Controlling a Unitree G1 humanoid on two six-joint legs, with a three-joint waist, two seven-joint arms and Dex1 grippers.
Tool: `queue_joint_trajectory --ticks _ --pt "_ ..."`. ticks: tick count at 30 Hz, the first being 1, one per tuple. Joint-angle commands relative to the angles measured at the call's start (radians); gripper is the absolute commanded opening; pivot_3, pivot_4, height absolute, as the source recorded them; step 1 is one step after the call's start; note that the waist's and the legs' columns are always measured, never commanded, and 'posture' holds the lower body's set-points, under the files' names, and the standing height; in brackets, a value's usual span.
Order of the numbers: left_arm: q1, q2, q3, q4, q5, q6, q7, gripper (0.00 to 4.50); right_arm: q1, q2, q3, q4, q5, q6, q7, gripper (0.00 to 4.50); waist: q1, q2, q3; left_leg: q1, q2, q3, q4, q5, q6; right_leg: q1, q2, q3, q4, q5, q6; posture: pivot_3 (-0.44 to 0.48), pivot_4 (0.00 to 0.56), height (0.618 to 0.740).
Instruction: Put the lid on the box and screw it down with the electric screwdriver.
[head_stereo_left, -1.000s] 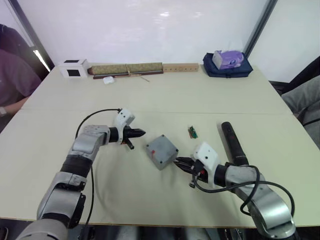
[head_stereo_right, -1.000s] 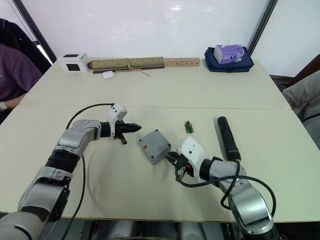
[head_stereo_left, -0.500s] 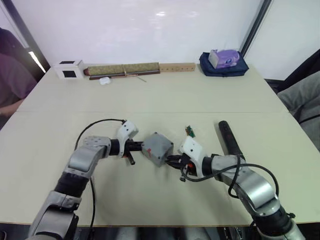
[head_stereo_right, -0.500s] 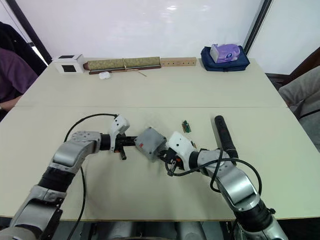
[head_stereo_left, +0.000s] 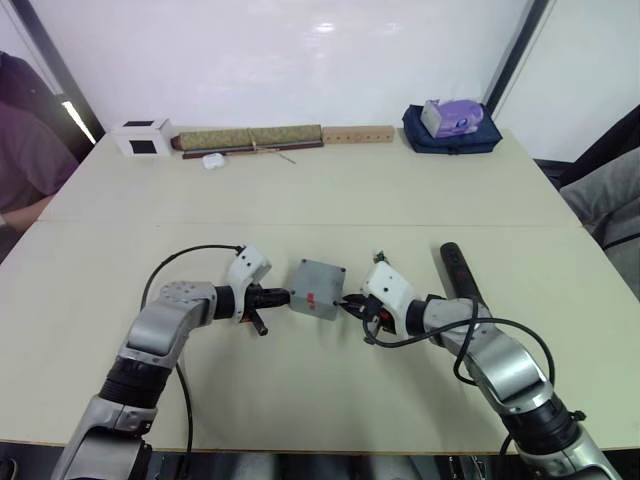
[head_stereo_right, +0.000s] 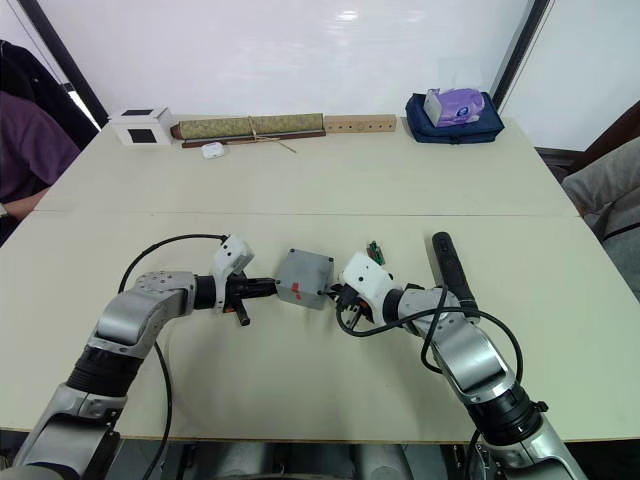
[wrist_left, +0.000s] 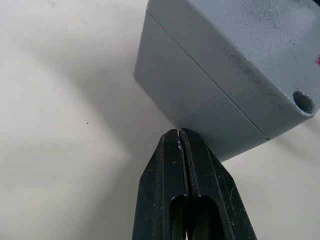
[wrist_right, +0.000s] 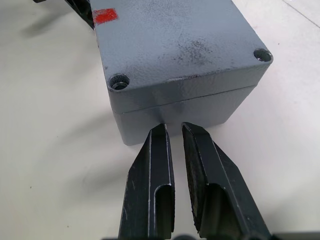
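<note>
The grey box (head_stereo_left: 318, 288) rests on the table centre with the lid (wrist_right: 170, 50) seated on top; a seam runs between them, and a red mark sits on the lid. My left gripper (head_stereo_left: 283, 296) is shut, and its tip presses the box's left side (wrist_left: 190, 95). At the opposite side stands my right gripper (head_stereo_left: 345, 301), its fingers (wrist_right: 155, 150) almost together with a thin slit and nothing in it, just at the box wall. The electric screwdriver (head_stereo_left: 460, 275), a long black cylinder, lies on the table just behind my right arm.
A small green circuit board (head_stereo_right: 374, 248) lies just behind my right gripper. Along the far edge are a white cube (head_stereo_left: 142, 137), a rolled mat (head_stereo_left: 250, 137), a wooden strip (head_stereo_left: 357, 133) and a blue pouch (head_stereo_left: 452, 135). People sit at the left (head_stereo_left: 20, 150) and right (head_stereo_left: 600, 200).
Both grippers have closed in on the box from either side, and it has turned and slid a little away from me. The screwdriver has stayed put.
</note>
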Motion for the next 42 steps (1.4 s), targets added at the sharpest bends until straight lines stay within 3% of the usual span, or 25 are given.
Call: queue_joint_trajectory --ticks 1,8,19,23,26,30,34,36,40,42 --pt "-0.008 -0.003 -0.006 -0.067 -0.050 0.006 -0.035 0.00 0.003 0.012 0.000 -0.035 0.017 -0.013 -0.004 0.44 0.000 0.000 0.000 0.000 0.000 0.000 0.000 0.000 0.000 0.000 0.000 0.000 0.000 0.000 0.000 0.000 0.150 0.740" --pt "-0.009 0.013 -0.039 -0.091 -0.042 0.004 -0.069 0.00 0.021 -0.004 -0.039 -0.045 0.023 -0.006 -0.018 0.44 0.002 0.000 0.000 0.000 0.000 0.000 0.000 0.000 0.000 0.000 0.000 0.000 0.000 0.000 0.000 0.000 0.150 0.740" --pt "-0.020 0.049 0.003 -0.074 -0.051 0.006 -0.058 0.00 0.084 -0.052 -0.102 -0.152 0.098 0.041 0.003 0.44 0.001 0.000 0.001 0.000 0.000 0.000 0.000 0.000 0.000 0.000 0.000 0.000 0.000 0.000 0.000 0.000 0.150 0.740" --pt "-0.062 0.067 0.106 -0.052 -0.101 0.020 -0.029 0.00 0.133 -0.086 -0.208 -0.258 0.171 0.108 0.007 0.44 0.001 -0.001 0.003 -0.001 0.001 0.000 0.000 0.000 0.000 0.000 0.000 0.000 0.000 0.000 0.000 0.000 0.150 0.740" --pt "-0.160 0.099 0.191 -0.070 -0.236 0.136 -0.079 0.00 0.161 -0.091 -0.439 -0.339 0.321 0.234 0.011 0.44 0.004 -0.002 0.006 -0.002 0.001 -0.001 0.000 0.000 0.000 -0.001 -0.001 0.000 0.000 0.000 0.000 0.000 0.150 0.740" --pt "-0.178 0.144 0.126 -0.165 -0.261 0.137 -0.139 0.00 0.210 -0.097 -0.532 -0.360 0.328 0.275 -0.058 0.44 0.002 -0.002 0.006 -0.004 0.000 -0.001 0.000 0.000 0.000 -0.001 -0.001 -0.001 -0.003 0.000 0.000 0.000 0.150 0.740" --pt "-0.183 0.167 0.026 -0.257 -0.259 0.119 -0.197 0.00 0.352 -0.097 -0.534 -0.367 0.286 0.212 -0.099 1.53 0.004 -0.003 0.006 -0.005 0.000 -0.001 -0.001 0.000 0.000 -0.002 -0.001 -0.001 -0.004 0.000 0.000 0.000 0.150 0.740" --pt "-0.186 0.171 -0.015 -0.268 -0.235 0.090 -0.207 0.00 0.396 -0.087 -0.522 -0.360 0.279 0.184 -0.114 2.43 0.002 -0.002 0.006 -0.006 0.000 -0.001 -0.001 0.000 0.000 -0.003 0.000 -0.001 -0.004 0.000 0.000 0.000 0.150 0.740" --pt "-0.185 0.180 -0.055 -0.263 -0.204 0.050 -0.210 0.00 0.413 -0.053 -0.489 -0.353 0.276 0.158 -0.160 4.06 -0.006 -0.002 0.006 -0.005 0.000 0.001 -0.001 0.000 0.000 -0.003 0.002 0.001 -0.004 0.000 0.000 0.000 0.150 0.740" --pt "-0.183 0.185 -0.064 -0.265 -0.202 0.041 -0.215 0.00 0.405 -0.036 -0.475 -0.330 0.260 0.141 -0.191 4.49 -0.004 -0.002 0.006 -0.005 0.001 0.000 -0.001 0.000 0.000 -0.003 0.003 0.001 -0.004 0.000 0.000 0.000 0.150 0.740"
